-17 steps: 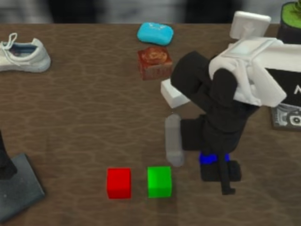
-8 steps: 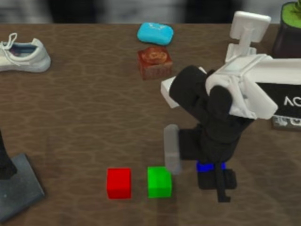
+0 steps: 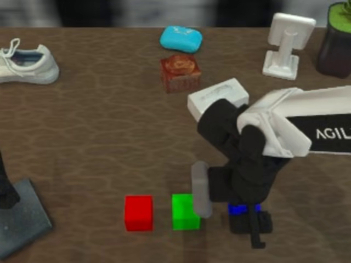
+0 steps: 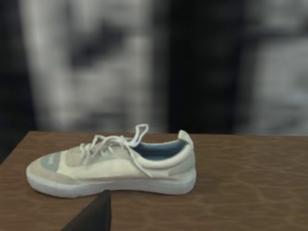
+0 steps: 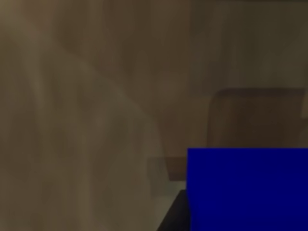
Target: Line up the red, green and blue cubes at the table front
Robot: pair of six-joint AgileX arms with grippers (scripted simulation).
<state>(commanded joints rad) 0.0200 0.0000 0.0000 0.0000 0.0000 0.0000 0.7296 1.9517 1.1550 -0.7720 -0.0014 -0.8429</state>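
— Where do the cubes lie on the bench [image 3: 98, 142]?
— Near edge: red cube [image 3: 138, 212] left, green cube [image 3: 184, 211] just beside it, blue cube [image 3: 243, 208] right, under the right pincer [image 3: 249, 216].
— And far?
— The shoe [image 3: 27, 66], far left.

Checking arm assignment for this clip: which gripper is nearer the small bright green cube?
Right. The right gripper, holding the small deep blue cube, sits just beside the small bright green cube on its right. The left gripper is parked at the table's far left edge.
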